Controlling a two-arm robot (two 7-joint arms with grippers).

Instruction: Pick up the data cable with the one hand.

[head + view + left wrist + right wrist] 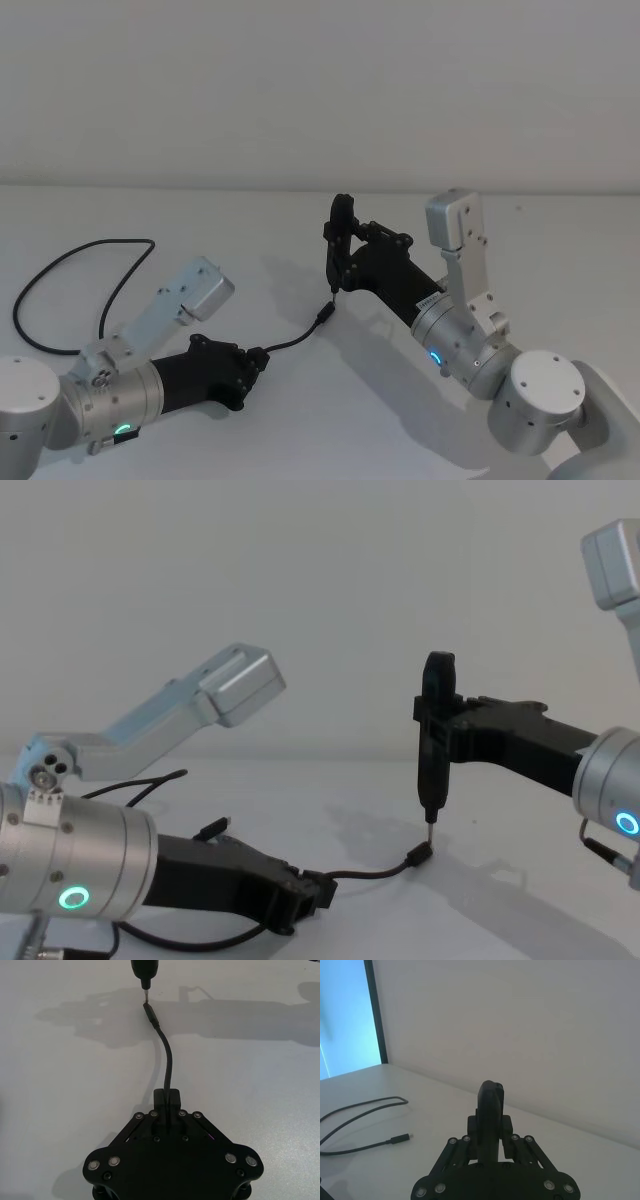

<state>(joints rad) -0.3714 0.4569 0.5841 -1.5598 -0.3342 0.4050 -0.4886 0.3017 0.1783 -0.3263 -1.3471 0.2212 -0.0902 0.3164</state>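
Item 1, far left of the white counter: the slack run of the data cable, a black loop lying flat on the surface. I note one free plug resting on the counter behind my left arm in the chest view.

Item 2, lower left: the left pincer, low over the counter, its fingers clamped on the cable a short way back from the other plug. In the left wrist view the cord rises out of the closed fingers in a gentle curve.

Item 3, centre: that plug, tilted, tip just off or barely on the counter; I cannot tell which.

Item 4, centre right: the right pincer, fingers closed on an upright black tool, its thin tip pointing down just above the plug.

Risks, as I judge them: the grip sits on a thin, flexible cord, so a quick lift could let it slide through the fingers. The long loop may drag or snag my left arm. The plug may knock the tool's tip on rising.
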